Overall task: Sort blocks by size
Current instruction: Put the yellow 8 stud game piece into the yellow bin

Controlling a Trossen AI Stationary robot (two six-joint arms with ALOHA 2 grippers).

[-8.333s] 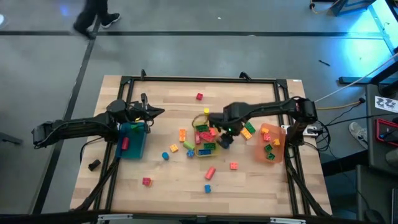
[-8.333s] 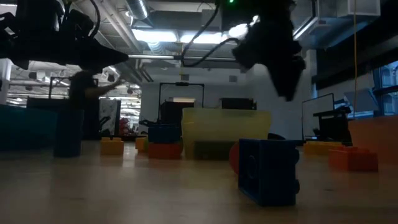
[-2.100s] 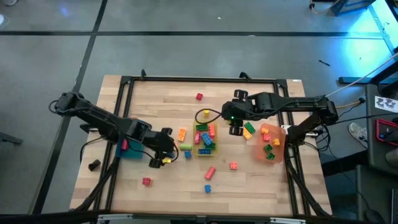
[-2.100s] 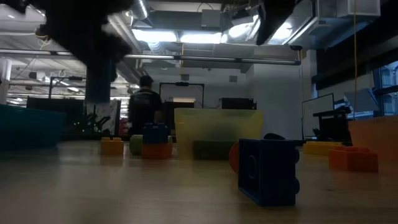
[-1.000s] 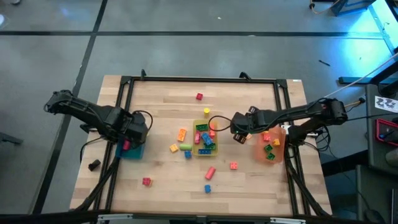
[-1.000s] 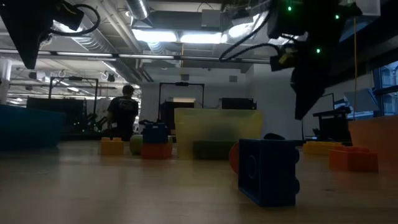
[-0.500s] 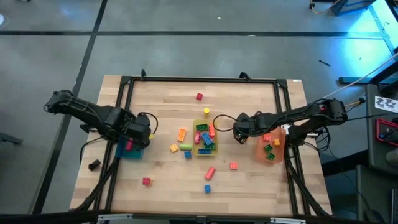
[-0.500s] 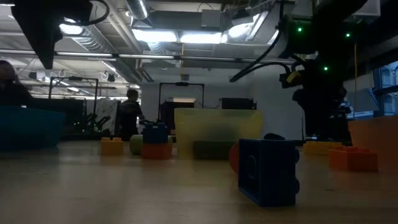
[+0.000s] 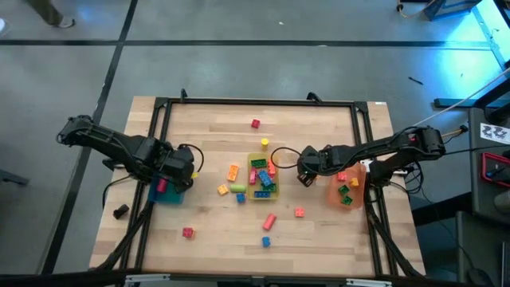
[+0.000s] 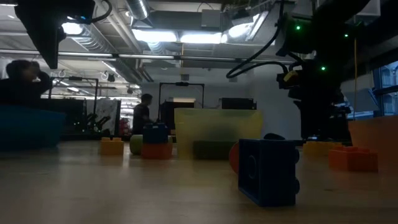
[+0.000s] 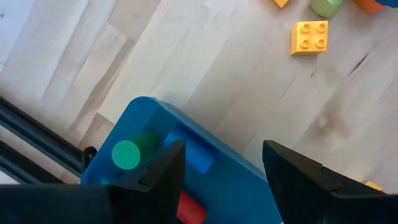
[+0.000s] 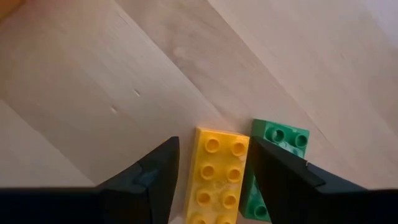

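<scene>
Here the right tool point(image 12: 211, 171) hovers open over a yellow block point(image 12: 215, 174) beside a green block point(image 12: 277, 140).

One camera looks straight down on the whole tabletop point(image 9: 319, 247); another sits at its surface, level; both wrist cameras face down, close above the wood.

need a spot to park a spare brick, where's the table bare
Bare wood along the far edge either side of the lone red block, and the near right corner past the orange block. Crowded around the yellow bin mid-table and by the orange bin.
</scene>
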